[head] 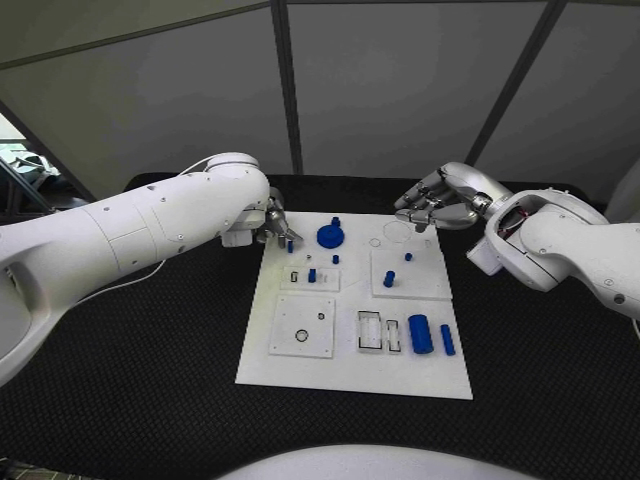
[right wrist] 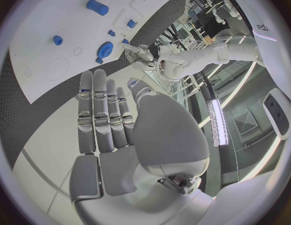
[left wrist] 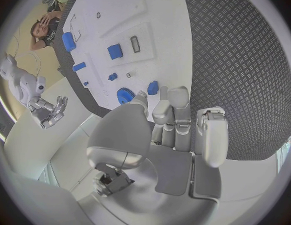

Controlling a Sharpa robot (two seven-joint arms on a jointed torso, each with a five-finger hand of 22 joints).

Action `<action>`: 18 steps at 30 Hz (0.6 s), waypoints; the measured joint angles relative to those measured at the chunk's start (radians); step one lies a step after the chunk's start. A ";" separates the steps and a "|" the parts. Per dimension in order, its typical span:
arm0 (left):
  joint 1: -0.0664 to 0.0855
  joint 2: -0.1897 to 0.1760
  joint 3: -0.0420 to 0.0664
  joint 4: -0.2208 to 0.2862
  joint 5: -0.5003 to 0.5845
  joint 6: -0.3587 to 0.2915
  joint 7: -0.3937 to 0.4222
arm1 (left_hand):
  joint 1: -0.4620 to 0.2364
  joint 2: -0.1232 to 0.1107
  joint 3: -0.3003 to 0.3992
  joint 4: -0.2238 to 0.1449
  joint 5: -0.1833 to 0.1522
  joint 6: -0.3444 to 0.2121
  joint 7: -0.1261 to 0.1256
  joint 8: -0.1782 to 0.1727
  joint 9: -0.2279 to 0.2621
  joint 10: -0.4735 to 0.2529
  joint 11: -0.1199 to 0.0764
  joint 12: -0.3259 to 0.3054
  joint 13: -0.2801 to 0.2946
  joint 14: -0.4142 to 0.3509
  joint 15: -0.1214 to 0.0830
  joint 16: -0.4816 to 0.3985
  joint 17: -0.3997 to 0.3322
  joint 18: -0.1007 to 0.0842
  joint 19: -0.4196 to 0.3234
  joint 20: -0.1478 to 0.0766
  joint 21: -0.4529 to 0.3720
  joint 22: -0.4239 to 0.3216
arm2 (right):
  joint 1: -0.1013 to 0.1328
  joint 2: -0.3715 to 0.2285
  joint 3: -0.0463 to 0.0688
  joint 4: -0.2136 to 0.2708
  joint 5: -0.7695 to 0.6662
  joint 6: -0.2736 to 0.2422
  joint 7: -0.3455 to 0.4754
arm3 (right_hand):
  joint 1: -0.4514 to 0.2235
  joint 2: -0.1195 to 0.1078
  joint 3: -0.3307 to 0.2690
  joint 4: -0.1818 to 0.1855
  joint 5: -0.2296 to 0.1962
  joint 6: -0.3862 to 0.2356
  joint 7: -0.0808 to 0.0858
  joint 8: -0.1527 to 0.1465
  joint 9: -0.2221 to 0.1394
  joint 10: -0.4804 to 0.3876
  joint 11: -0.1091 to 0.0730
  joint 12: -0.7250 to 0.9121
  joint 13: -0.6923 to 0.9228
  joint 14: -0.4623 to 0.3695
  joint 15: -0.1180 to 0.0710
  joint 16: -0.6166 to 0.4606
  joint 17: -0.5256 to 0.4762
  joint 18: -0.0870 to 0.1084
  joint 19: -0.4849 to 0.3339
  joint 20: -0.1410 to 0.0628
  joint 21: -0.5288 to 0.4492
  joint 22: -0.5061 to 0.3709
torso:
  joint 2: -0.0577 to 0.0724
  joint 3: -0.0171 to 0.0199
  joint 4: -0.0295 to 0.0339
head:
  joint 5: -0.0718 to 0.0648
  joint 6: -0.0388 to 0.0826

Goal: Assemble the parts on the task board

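Hiding behind left robot hand (head: 273,222): perhaps blue part (head: 290,243).

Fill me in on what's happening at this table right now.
A two-armed robot is working on a white task board set with small blue parts. Its left hand is at the board's far left corner, fingers by a small blue piece, though a firm grip can't be confirmed. The right hand hovers over the far right corner, holding nothing. A blue gear sits between them; two blue cylinders lie nearer the robot.

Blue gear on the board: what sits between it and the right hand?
Head view: bare white task board with a faint circular outline between the blue gear and the right hand.
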 measured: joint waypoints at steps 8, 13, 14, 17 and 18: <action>0.000 -0.001 0.000 0.006 0.013 0.001 0.004 | 0.046 0.019 0.024 -0.024 0.000 0.004 -0.004 0.000 -0.008 0.000 0.000 0.000 -0.001 0.000 0.000 0.000 0.000 0.000 0.000 0.000 0.000 0.000 | 0.000 0.002 0.000 -0.002 -0.009 0.000 -0.001 | 0.000 0.000 0.000 0.000 0.000 0.000 0.000 0.000 0.000 0.000 0.000 0.000 0.000 0.000 0.000 -0.003 0.000 0.000 0.000 0.000 -0.004 0.000 | 0.000 -0.0002 0.0000 | 0.000 -0.002; 0.000 -0.002 0.000 0.010 0.021 0.003 0.004 | 0.046 0.019 0.024 -0.024 0.000 0.004 -0.004 0.000 -0.008 0.000 0.000 0.000 -0.001 0.000 0.000 0.000 0.000 0.000 0.000 0.000 0.000 0.000 | 0.000 0.005 0.000 -0.004 -0.011 0.000 -0.003 | 0.000 0.000 0.000 0.000 0.000 0.000 0.000 0.000 0.000 0.000 0.000 0.000 0.000 0.000 0.000 -0.005 0.000 0.000 0.000 0.000 -0.004 0.000 | 0.000 -0.0001 0.0000 | 0.000 -0.003; 0.000 -0.003 0.000 0.012 0.022 0.003 0.004 | 0.046 0.019 0.024 -0.024 0.000 0.004 -0.004 0.000 -0.008 0.000 0.000 0.000 -0.001 0.000 0.000 0.000 0.000 0.000 0.000 0.000 0.000 0.000 | 0.000 0.006 0.000 -0.004 -0.012 0.000 -0.003 | 0.000 0.000 0.000 0.000 0.000 0.000 0.000 0.000 0.000 0.000 0.000 0.000 0.000 0.000 0.000 -0.005 0.000 0.000 0.000 0.000 -0.004 0.000 | 0.000 -0.0001 0.0000 | 0.001 -0.004; 0.000 -0.005 0.000 0.014 0.025 0.004 0.004 | 0.046 0.019 0.024 -0.024 0.000 0.004 -0.004 0.000 -0.009 0.000 0.000 0.000 -0.001 0.000 0.000 0.000 0.000 0.000 0.000 0.000 0.000 0.000 | 0.000 0.007 0.000 -0.005 -0.013 0.000 -0.004 | 0.000 0.000 0.000 0.000 0.000 0.000 0.000 0.000 0.000 0.000 0.000 0.000 0.000 0.000 0.000 -0.005 0.000 0.000 0.000 0.000 -0.004 0.000 | 0.000 0.0000 0.0000 | 0.003 -0.004; 0.000 -0.006 0.000 0.014 0.026 0.004 0.004 | 0.046 0.019 0.024 -0.024 0.000 0.004 -0.004 0.000 -0.009 0.000 0.000 0.000 -0.001 0.000 0.000 0.000 0.000 0.000 0.000 0.000 0.000 0.000 | 0.000 0.007 0.000 -0.005 -0.013 0.000 -0.004 | 0.000 0.000 0.000 0.000 0.000 0.000 0.000 0.000 0.000 0.000 0.000 0.000 0.000 0.000 0.000 -0.005 0.000 0.000 0.000 0.000 -0.004 0.000 | 0.000 0.0000 0.0000 | 0.003 -0.004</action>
